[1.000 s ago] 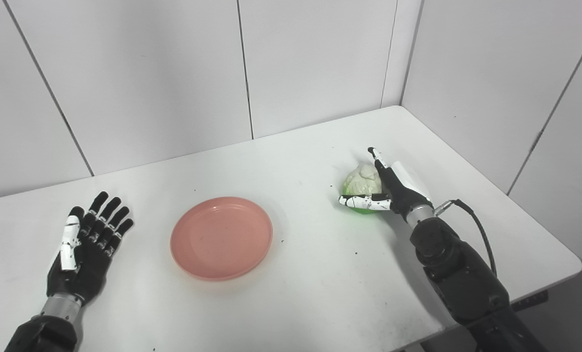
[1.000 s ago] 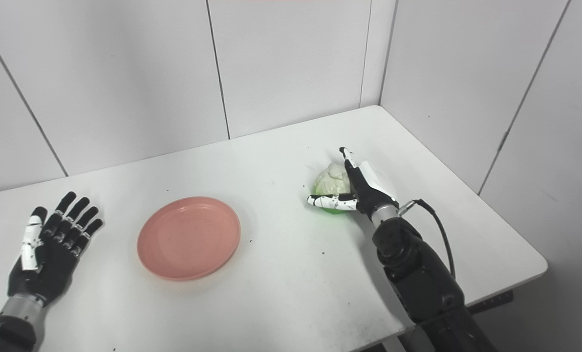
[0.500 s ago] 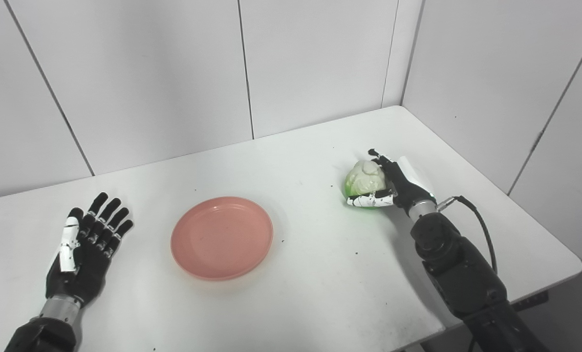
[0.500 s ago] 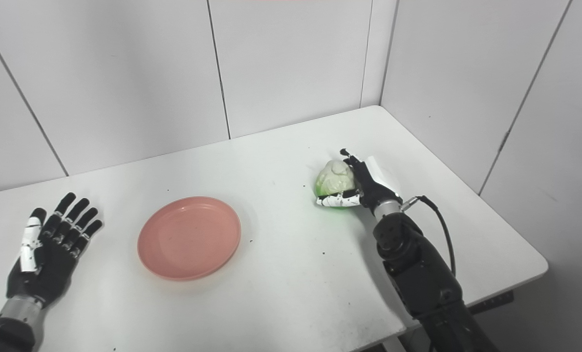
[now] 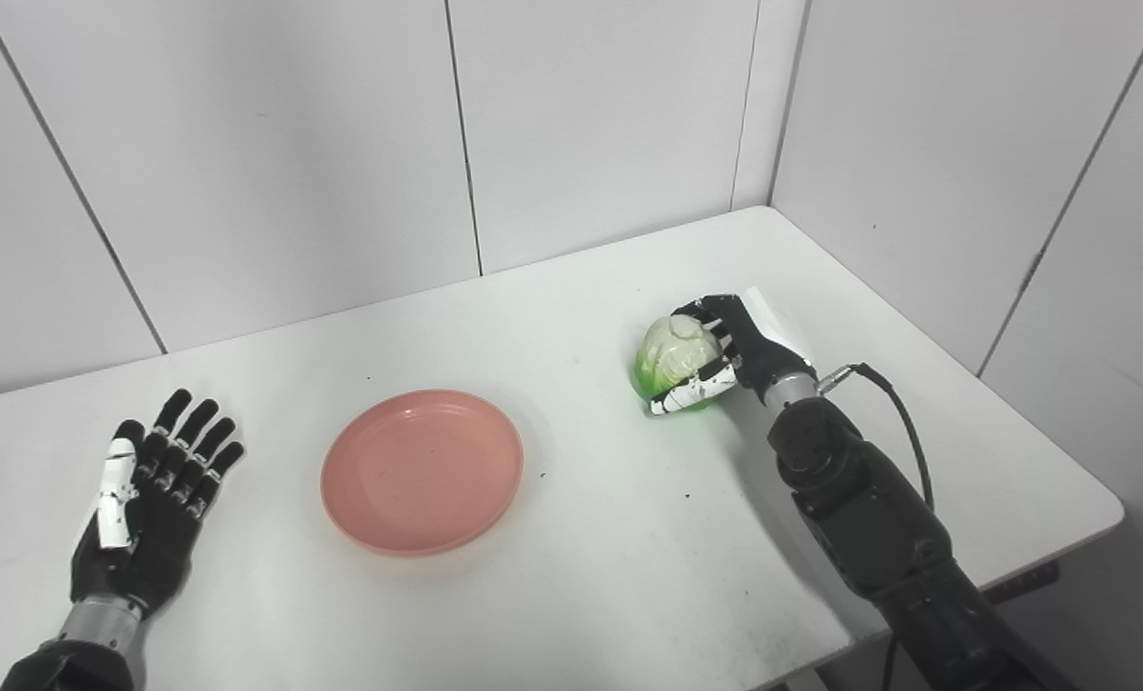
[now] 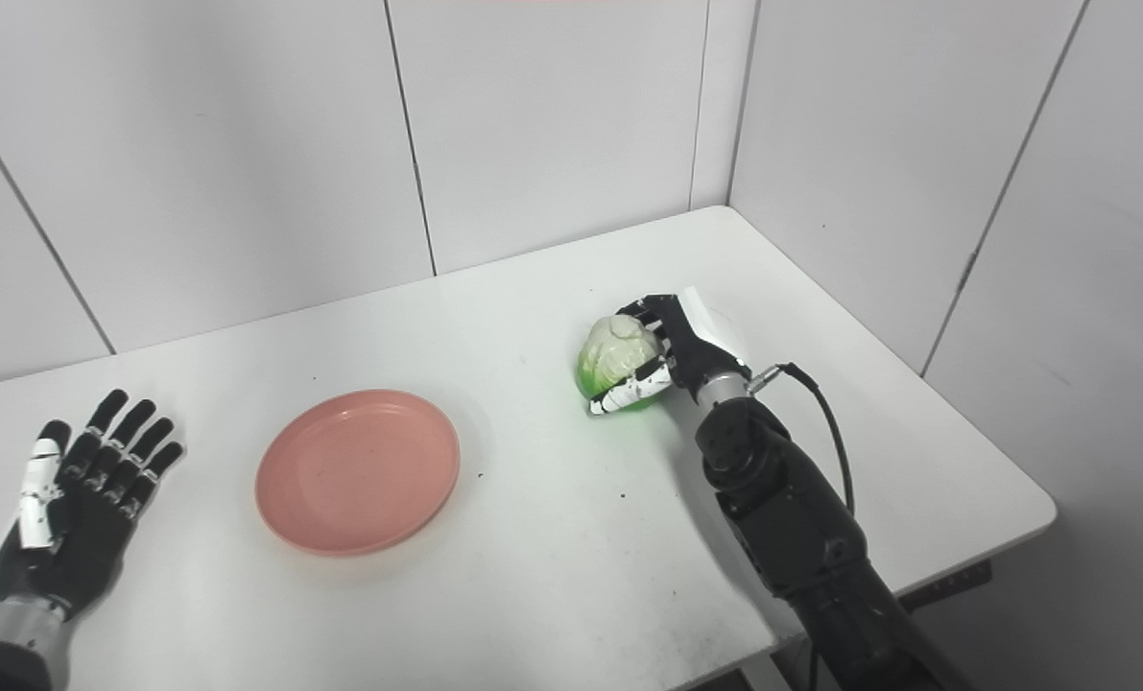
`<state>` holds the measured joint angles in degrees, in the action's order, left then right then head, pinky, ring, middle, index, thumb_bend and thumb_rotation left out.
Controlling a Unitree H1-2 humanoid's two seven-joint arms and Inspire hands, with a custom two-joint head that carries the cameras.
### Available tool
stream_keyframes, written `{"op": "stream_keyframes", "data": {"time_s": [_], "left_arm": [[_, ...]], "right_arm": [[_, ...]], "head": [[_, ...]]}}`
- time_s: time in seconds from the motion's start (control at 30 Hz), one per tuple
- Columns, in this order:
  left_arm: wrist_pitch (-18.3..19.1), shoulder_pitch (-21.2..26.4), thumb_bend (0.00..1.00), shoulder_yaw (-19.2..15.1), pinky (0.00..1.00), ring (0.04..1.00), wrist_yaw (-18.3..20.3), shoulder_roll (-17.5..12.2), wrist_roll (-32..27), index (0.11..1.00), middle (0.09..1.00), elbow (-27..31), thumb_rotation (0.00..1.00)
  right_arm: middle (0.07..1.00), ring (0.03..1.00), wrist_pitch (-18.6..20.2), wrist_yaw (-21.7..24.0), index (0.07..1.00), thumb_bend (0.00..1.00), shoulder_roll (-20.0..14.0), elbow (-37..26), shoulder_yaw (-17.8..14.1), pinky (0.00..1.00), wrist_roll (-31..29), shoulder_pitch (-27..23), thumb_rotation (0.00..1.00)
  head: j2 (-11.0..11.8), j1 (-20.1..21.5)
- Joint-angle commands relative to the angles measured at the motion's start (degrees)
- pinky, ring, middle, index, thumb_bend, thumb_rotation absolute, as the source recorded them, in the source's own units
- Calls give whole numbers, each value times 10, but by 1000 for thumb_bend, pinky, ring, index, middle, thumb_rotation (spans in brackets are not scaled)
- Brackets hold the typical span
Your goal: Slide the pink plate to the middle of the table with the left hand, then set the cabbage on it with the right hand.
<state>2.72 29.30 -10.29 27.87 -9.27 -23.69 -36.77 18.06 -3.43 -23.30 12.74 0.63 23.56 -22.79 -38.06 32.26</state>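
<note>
Cabbage gripped by the right hand, plate mid-surface

The cabbage is clasped by the right hand, well right of the pink plate on the white surface. The left hand is laid flat, fingers spread, holding nothing.

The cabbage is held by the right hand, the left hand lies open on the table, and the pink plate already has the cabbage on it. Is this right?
One part is wrong: the pink plate is bare. The left eye view shows the cabbage off to the plate's right, gripped by the right hand. The left hand does lie open on the table.
</note>
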Motion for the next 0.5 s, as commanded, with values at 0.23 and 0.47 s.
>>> {"op": "stream_keyframes", "data": {"time_s": [0.23,0.47], "left_arm": [[36,-21,462,4,934,940,-17,4,3,941,950,-5,1000],[30,-26,463,10,939,940,-24,11,9,943,951,3,1000]], "right_arm": [[457,425,1,-7,519,525,1,-1,-2,353,-1,-6,0],[455,421,18,-4,518,525,5,-57,-4,345,3,-6,0]], "head": [[2,-10],[3,-34]]}}
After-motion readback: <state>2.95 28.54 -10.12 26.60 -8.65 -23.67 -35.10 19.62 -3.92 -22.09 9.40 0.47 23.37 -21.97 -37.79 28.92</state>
